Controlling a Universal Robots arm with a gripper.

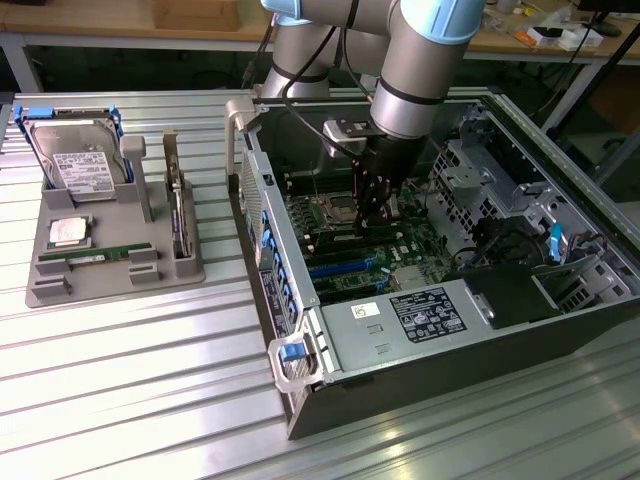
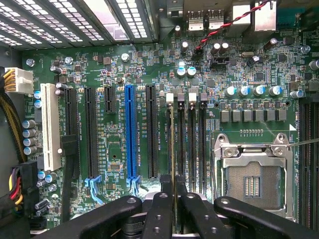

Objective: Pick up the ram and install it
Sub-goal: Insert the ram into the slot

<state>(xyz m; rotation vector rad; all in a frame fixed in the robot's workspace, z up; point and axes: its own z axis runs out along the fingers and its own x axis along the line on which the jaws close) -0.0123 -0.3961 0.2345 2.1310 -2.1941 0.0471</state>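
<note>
My gripper point(image 1: 373, 212) reaches down into the open computer case point(image 1: 430, 318), over the motherboard point(image 1: 345, 262). In the wrist view its black fingers point(image 2: 158, 211) are shut on the ram point(image 2: 173, 144), a thin stick seen edge-on. The ram stands in line with the outermost of the black memory slots point(image 2: 192, 139), beside the open processor socket point(image 2: 251, 179). Whether its lower edge sits in the slot I cannot tell.
A grey tray point(image 1: 60, 292) at the exterior view's left holds a hard drive point(image 1: 80, 160), a silver processor chip point(image 1: 68, 231), an upright card point(image 1: 178, 215) and another green stick point(image 1: 95, 257). Drive cages and cables point(image 1: 520, 215) crowd the case's far side.
</note>
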